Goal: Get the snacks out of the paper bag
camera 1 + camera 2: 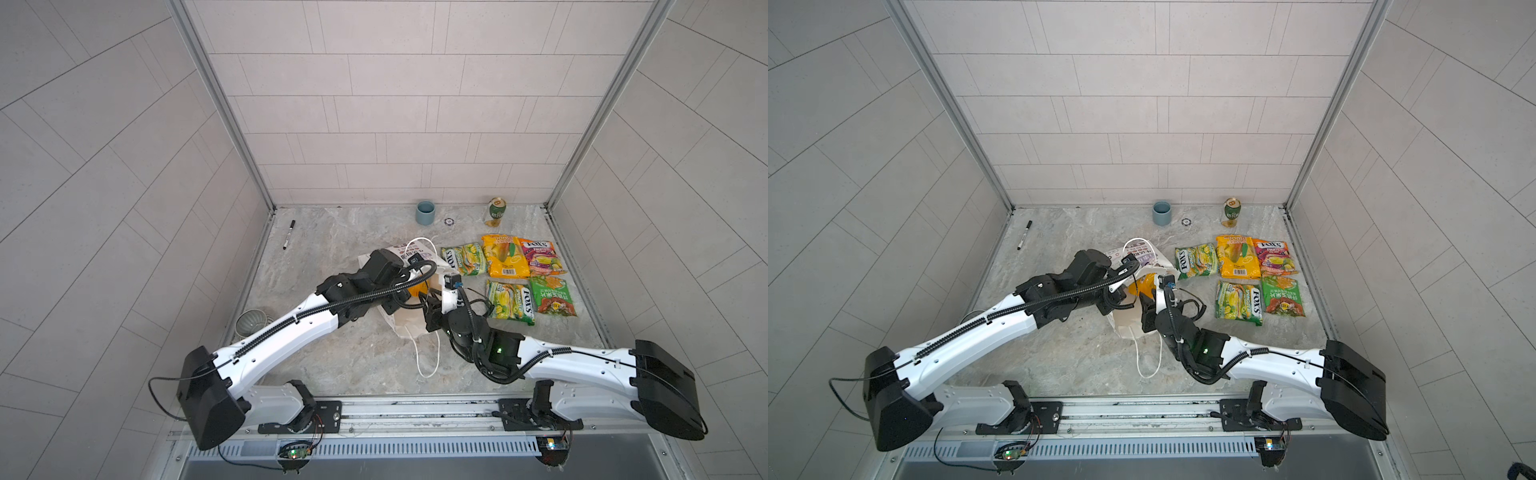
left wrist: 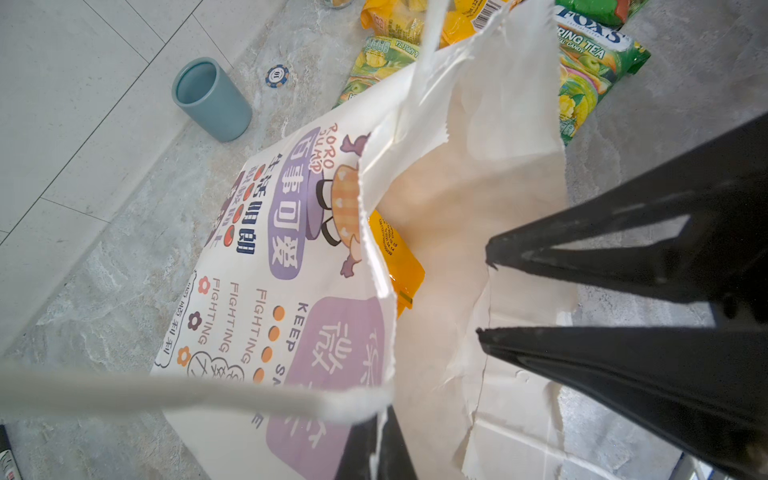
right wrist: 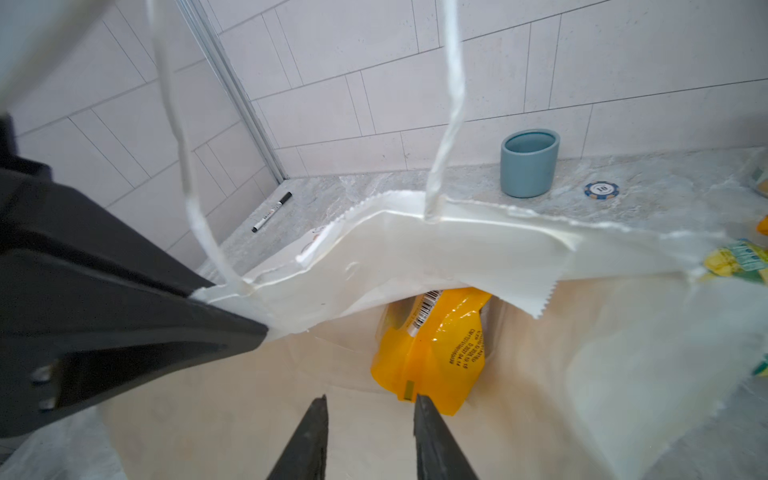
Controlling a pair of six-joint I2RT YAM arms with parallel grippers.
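- While the left gripper [image 3: 257,328] is pinching the paper bag [image 2: 291,291] by its upper rim, the right gripper [image 3: 371,399] is pointing into the mouth with its jaws moderately parted and empty.
- One yellow-orange packet [image 3: 432,353] is lying inside, just ahead of those jaws, its long axis running deeper in; the right arm is nearer.
- Five other snacks [image 1: 505,255] are lying outside, beside the bag.

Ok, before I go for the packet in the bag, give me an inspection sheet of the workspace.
Surface: marbled tabletop, no spills seen.
Job's things: paper bag on its side, mouth held open; orange packet inside; five snacks laid out right of it.
Clutter: blue cup, poker chip, drink can, marker, ribbed bowl.
Claws: left claw shut on bag rim; right claw open at bag mouth, empty.
Cables: black conduits along both arms, no snag seen.
Surroundings: tiled walls, metal frame posts.
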